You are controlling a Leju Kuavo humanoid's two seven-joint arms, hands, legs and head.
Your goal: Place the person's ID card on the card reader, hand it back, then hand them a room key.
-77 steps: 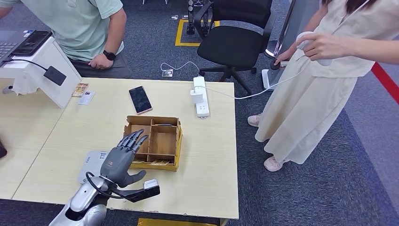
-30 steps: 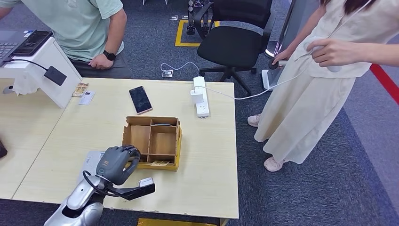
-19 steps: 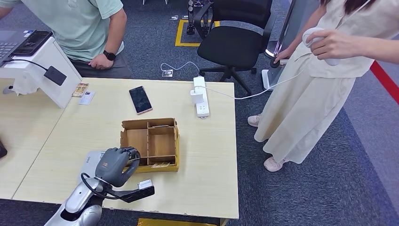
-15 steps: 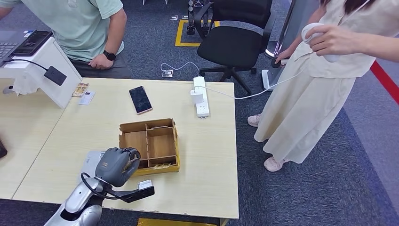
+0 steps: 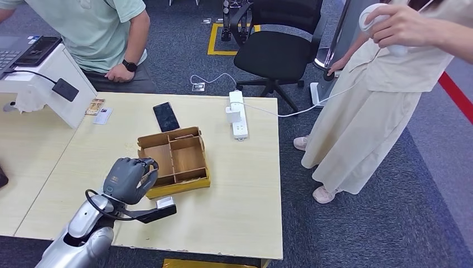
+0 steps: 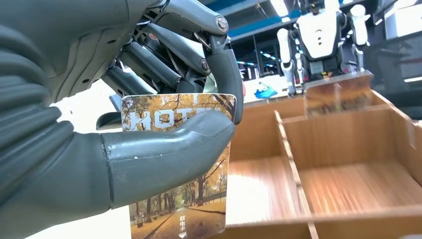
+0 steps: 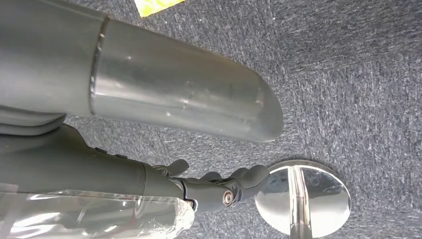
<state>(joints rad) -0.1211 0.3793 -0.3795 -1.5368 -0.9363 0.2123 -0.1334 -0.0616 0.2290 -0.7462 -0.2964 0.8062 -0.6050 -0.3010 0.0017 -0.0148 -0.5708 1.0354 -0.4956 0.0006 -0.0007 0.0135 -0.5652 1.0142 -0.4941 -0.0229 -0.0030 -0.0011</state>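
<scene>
— What have you got hold of?

— My left hand [image 5: 127, 180] pinches the key card [image 6: 176, 169], thumb [image 6: 164, 149] across its face and the other fingers [image 6: 226, 74] curled behind it. The card shows autumn trees and "HOT" lettering.

— Where is that against the box?

— Just at the near-left corner of the box [image 5: 172, 162], beside its left compartment. The box sits skewed on the table [image 5: 240, 184].

— And your right hand?

— The right hand [image 7: 219, 191] hangs over grey carpet, fingers open with nothing in them, next to a round chrome base [image 7: 303, 201].

— Beyond the box?

— A phone [image 5: 165, 116] touches or nearly touches its far edge. A power strip [image 5: 238, 115] lies to the far right of it. Far left of the box, two small cards [image 5: 99, 110] lie by a white stand [image 5: 50, 84]. A seated person [image 5: 106, 39] is behind that, and a standing person [image 5: 385, 95] is well right of the box.
</scene>
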